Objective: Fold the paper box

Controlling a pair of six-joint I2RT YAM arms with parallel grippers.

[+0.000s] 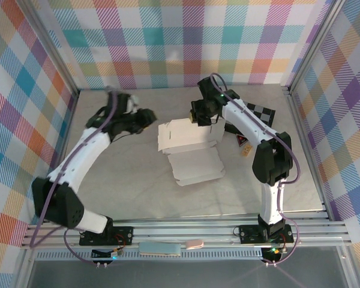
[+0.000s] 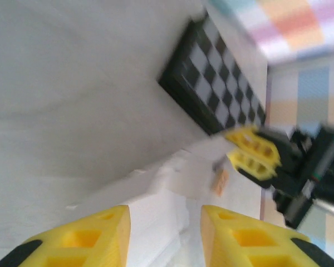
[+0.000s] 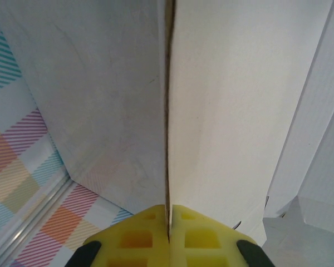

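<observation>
At the near edge of the table (image 1: pixel 126 180), along the bottom of the top view, the two arm bases are bolted side by side. Just above them, at the centre of the frame, lies the paper box (image 1: pixel 189 153), white and partly folded, with a flat panel spread toward the bottom and raised walls higher up.

The left hand (image 1: pixel 149 117) hovers just beside the box's left edge. In its wrist view its yellow fingers (image 2: pixel 94 239) stand apart, clamping nothing, with the box (image 2: pixel 156 208) beyond the gap.

The right hand (image 1: pixel 199 118) is at the box's upper right corner. Its wrist view shows its fingers (image 3: pixel 133 239) pinched together on a thin upright flap (image 3: pixel 222 111).

Farthest, at the upper right, the checkerboard (image 1: pixel 261 111) lies flat.
</observation>
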